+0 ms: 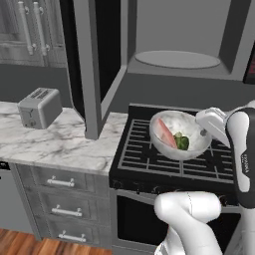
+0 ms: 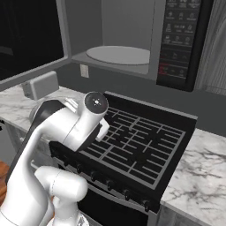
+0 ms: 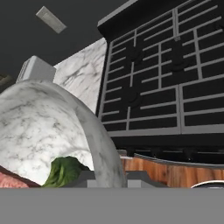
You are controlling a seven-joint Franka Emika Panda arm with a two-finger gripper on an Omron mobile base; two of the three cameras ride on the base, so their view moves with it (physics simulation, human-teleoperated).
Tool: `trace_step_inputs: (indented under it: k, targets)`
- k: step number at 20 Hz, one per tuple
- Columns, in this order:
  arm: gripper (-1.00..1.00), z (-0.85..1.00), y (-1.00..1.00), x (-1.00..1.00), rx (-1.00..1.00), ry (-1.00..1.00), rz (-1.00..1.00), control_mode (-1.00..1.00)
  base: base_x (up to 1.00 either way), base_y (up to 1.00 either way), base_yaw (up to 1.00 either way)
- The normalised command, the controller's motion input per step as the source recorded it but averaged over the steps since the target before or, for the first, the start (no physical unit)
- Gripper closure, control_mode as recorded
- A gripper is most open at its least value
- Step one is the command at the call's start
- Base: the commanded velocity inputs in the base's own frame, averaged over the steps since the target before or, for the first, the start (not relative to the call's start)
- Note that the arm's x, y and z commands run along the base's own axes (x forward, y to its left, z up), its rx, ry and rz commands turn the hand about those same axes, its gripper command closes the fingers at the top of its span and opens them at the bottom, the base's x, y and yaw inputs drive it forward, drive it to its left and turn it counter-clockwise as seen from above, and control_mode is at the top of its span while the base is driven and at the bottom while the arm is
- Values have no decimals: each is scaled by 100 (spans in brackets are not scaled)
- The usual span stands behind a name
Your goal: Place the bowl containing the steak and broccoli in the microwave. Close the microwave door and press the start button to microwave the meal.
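A small silver toaster (image 1: pixel 40 107) is seen at nine o'clock on the marbled counter (image 1: pixel 60 144). Just right of it the microwave door (image 1: pixel 85 64) is swung wide open, and the microwave (image 1: pixel 199 40) with its pale turntable plate (image 1: pixel 177 59) is found at twelve o'clock, above the stove (image 1: pixel 169 159). The bowl (image 1: pixel 172 130) is held tilted above the stove grates, near centre, with the steak (image 1: pixel 166 133) and the broccoli (image 1: pixel 182 142) lying inside it (touching each other). At three o'clock the gripper (image 1: pixel 203 131) is clenched on the bowl's rim, which in the hand view is seen pinched between the fingertips (image 3: pixel 85 176).
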Motion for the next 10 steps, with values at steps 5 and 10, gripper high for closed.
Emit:
trace_step_inputs:
  k: [5,10]
  targets:
    - [100,0,0,3,0,0,0,-100,6,1,0]
    - [100,0,0,0,0,0,0,-100,0,0,0]
